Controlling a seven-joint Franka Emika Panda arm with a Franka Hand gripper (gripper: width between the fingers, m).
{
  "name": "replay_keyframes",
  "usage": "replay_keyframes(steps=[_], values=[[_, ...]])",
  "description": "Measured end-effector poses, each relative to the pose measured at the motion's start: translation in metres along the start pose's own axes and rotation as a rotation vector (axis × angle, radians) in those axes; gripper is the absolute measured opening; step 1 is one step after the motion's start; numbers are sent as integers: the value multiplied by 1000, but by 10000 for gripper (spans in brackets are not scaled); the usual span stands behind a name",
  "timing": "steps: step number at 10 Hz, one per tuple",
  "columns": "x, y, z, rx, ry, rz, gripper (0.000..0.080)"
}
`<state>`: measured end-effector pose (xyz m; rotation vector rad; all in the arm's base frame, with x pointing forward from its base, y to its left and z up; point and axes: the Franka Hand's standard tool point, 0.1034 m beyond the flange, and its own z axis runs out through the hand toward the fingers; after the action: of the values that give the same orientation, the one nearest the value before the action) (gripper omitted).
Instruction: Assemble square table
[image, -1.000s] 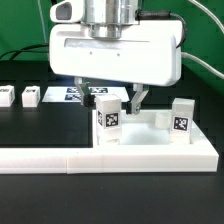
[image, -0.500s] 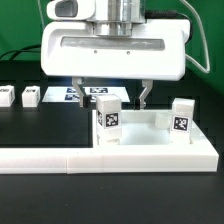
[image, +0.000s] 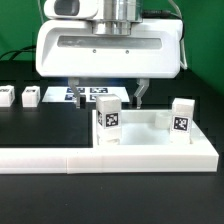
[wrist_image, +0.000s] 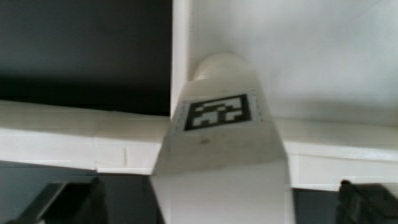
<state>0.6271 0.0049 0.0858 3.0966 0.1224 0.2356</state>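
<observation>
The white square tabletop (image: 150, 141) lies upside down against the border bar, with two short white tagged legs standing on it. One leg (image: 108, 117) is at its near corner towards the exterior view's left, the other leg (image: 181, 118) towards the right. My gripper (image: 110, 98) hangs open just above the first leg, a finger on each side and apart from it. In the wrist view that tagged leg (wrist_image: 217, 115) runs up between the dark fingertips (wrist_image: 71, 203), gaps on both sides, over the tabletop (wrist_image: 302, 50).
The long white L-shaped border bar (image: 70, 157) runs along the front of the black table. Two loose white legs (image: 31, 97) (image: 5, 97) lie at the exterior view's left. The marker board (image: 72, 93) lies behind my gripper.
My gripper has stayed in place, staying open. The legs and tabletop have not moved.
</observation>
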Motion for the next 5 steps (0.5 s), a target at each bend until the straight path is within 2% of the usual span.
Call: replay_keyframes(steps=[1, 2, 3, 4, 5], values=[[0, -1, 0, 0, 0, 12, 649], [0, 0, 1, 0, -1, 13, 555], [-1, 0, 1, 0, -2, 14, 417], [-1, 0, 1, 0, -2, 32, 417], [-1, 0, 1, 0, -2, 32, 289]])
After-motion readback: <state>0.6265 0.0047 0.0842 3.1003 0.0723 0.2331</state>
